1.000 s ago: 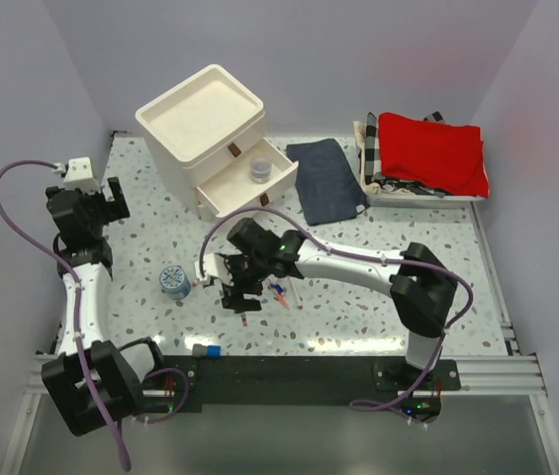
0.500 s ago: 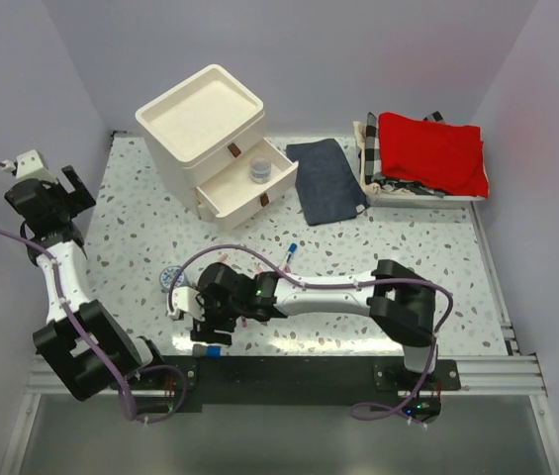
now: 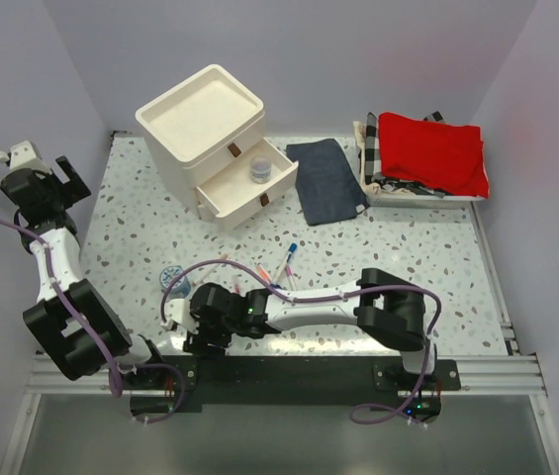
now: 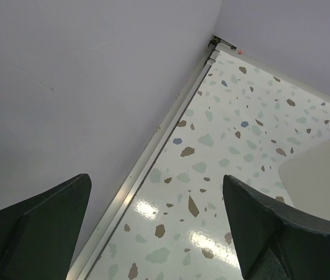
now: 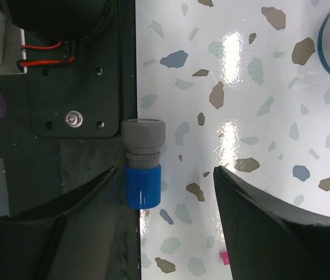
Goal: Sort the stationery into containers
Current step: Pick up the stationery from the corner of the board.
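- Since a second ago, the right arm has been shifted a little to the left and toward the near side of the desk (image 3: 427,252), and the right gripper (image 5: 166,172) has been lowered over the near edge.
- Over the same second the left arm has been drawn back to the far left edge, where the left gripper (image 4: 159,233) is turned toward the wall.
- The left gripper's fingers (image 4: 36,227) are spread as wide as they go, and nothing is held between them.
- The right gripper's fingers (image 5: 270,233) are parted well wider than the stick (image 5: 143,163), and nothing is gripped yet.
- The blue-capped stick is found at the near edge of the desk, lying half on the black mounting plate (image 5: 71,87).
- Its long axis runs along that edge, so it is crossed squarely by the line on which the fingers close.
- In the wrist view the stick lies inside the gap, just beside one finger and well apart from the other.
- A small sideways shift would probably be needed so that the stick is centred before the jaws are shut.
- The right gripper is directly above the stick, while the left is well apart from it.
- The roll (image 3: 172,278) and the pens (image 3: 269,267) are left on the desk, and an open drawer (image 3: 234,188) of the drawer unit (image 3: 200,114) waits near the far edge.
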{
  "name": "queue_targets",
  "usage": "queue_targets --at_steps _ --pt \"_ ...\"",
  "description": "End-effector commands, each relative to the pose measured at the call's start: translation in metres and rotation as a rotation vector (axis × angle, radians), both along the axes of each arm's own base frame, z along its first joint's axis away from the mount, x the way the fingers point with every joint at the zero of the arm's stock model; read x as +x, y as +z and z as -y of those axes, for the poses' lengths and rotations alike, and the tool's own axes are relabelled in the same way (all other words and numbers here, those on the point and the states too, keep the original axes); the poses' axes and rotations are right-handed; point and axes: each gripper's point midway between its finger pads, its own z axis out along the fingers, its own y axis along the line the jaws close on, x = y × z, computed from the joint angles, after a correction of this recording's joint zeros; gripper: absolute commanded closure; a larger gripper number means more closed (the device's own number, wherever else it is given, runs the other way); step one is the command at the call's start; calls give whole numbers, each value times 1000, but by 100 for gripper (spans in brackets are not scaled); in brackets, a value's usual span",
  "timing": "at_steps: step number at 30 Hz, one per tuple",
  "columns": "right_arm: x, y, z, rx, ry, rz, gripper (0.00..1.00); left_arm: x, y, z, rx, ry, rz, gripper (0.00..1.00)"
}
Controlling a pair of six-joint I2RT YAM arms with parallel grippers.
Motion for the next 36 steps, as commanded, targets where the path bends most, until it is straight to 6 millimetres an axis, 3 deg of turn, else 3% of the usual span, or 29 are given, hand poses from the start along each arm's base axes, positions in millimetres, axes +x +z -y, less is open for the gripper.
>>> queue_targets --at_steps 1,10,15,19,22,23,25,26,27,29,30,33,34,36 --pt "2 -16 -2 -19 -36 -2 33 8 29 -2 33 -17 95 0" --pt "5 -37 -11 -40 -31 9 36 8 25 0 46 -33 81 0" --pt "4 -35 -12 -38 -8 6 60 7 24 2 51 -51 72 0" --pt "21 -16 2 -50 -17 12 74 5 27 6 59 -71 69 0" --pt "53 18 23 -49 -33 64 80 6 32 12 73 -107 72 0" --pt "74 31 33 -39 -68 72 81 6 33 16 73 -130 75 0" --pt "93 68 47 0 -82 78 87 6 33 20 71 -154 74 0" --pt "112 76 63 -19 -121 72 89 6 33 27 62 -187 73 0" --pt "125 102 64 24 -141 92 90 6 33 30 60 -204 70 0" --pt "159 124 80 39 -210 115 93 7 32 43 38 -264 70 0" --pt "175 145 79 76 -239 142 93 7 33 48 35 -289 72 0" --pt "224 178 89 132 -338 198 93 10 35 78 24 -415 58 0" --pt "238 176 90 131 -362 202 93 10 34 90 9 -458 49 0" --pt "272 193 96 188 -418 237 94 16 43 108 60 -544 38 0"
